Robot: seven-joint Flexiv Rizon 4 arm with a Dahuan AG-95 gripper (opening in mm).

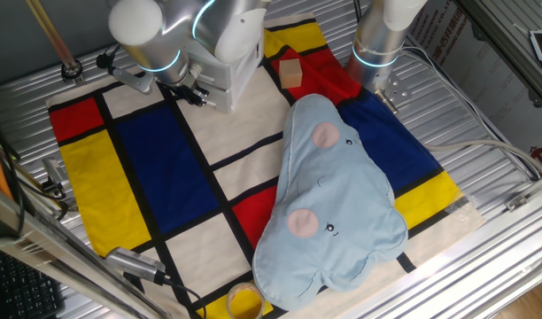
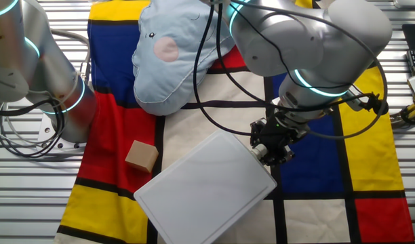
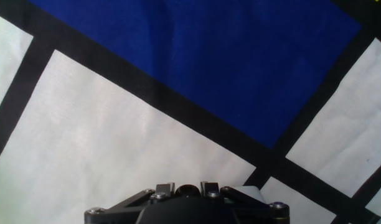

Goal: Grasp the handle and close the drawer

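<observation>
The white cabinet stands at the back of the checked cloth; from the other fixed view its top shows as one plain slab with no drawer sticking out. My gripper hangs right against the cabinet's front edge, and also shows in both fixed views. In the hand view the gripper points down at the cloth, its two fingertips close together around a dark round piece that seems to be the handle. The drawer's front panel is partly hidden by my hand.
A tan wooden cube lies beside the cabinet. A large light-blue plush cushion covers the cloth's right half. A second arm's base stands at the back. A yellow roll sits at the front edge.
</observation>
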